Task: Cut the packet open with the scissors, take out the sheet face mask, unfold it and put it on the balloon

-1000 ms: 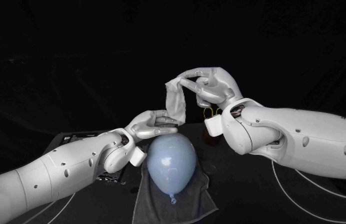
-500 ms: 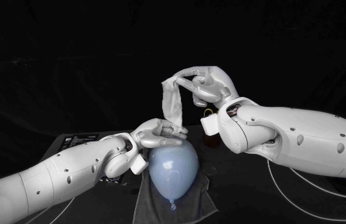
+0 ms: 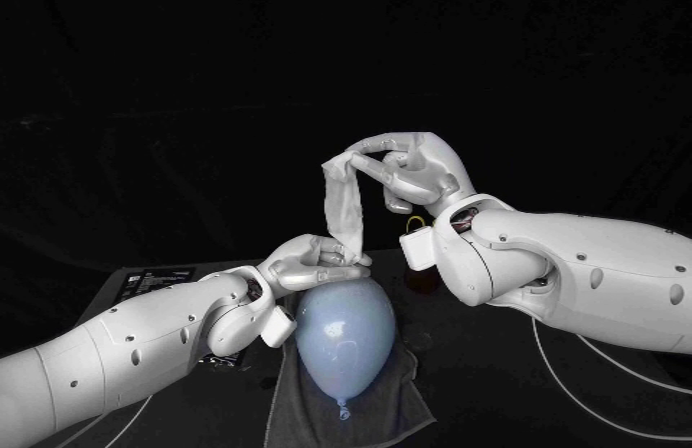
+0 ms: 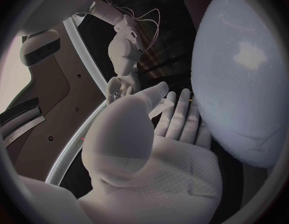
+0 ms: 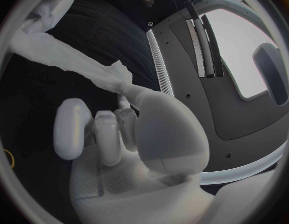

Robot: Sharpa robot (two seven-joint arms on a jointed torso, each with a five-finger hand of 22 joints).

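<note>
A pale blue balloon [image 3: 345,333] lies on a dark cloth [image 3: 378,408] in the head view, its knot toward me. A white sheet face mask [image 3: 343,203], still folded into a narrow strip, hangs above the balloon's far end. My right hand [image 3: 414,171] pinches the mask's top end up high. My left hand [image 3: 313,261] is part open around the strip's lower end just above the balloon's far end. In the left wrist view the balloon [image 4: 242,79] bulges right beside my left hand [image 4: 158,134]. The right wrist view shows the mask [image 5: 69,62] stretching away from my right hand [image 5: 129,122].
A dark flat object with a white label [image 3: 156,280] lies on the table behind my left arm. Something with yellow loops [image 3: 417,224] sits behind my right wrist. White cables [image 3: 577,378] run along the table under the right arm.
My left hand shifted a little at the balloon's far end. The right hand lifted a little, so the mask hangs straighter and longer.
</note>
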